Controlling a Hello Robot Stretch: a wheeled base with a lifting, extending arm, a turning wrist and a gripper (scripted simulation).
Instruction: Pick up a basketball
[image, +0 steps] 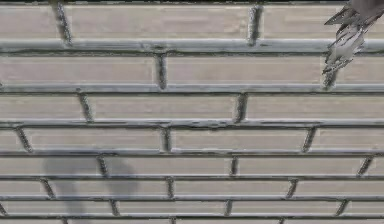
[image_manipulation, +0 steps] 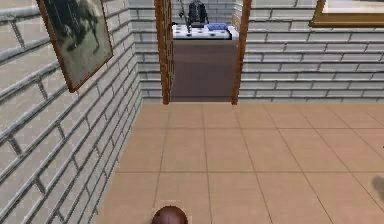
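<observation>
Here: brown ball (image_manipulation: 170, 215) on tiled floor (image_manipulation: 260, 150) (bottom edge, by brick wall (image_manipulation: 60, 150)) | gripper state/offset: cannot tell

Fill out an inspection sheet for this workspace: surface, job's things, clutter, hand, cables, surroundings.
Surface: tan tiled floor, bare in the middle.
Job's things: round brown ball at the arm side view's bottom edge, partly cut off; likely the basketball.
Clutter: dark sliver at the arm side view's right edge, too little to tell.
Hand: nothing seen.
Cables: nothing seen.
Surroundings: brick wall close ahead, spiky leaves at the forward view's top right; framed picture on the side wall; wooden doorway to a counter bearing small things.
</observation>
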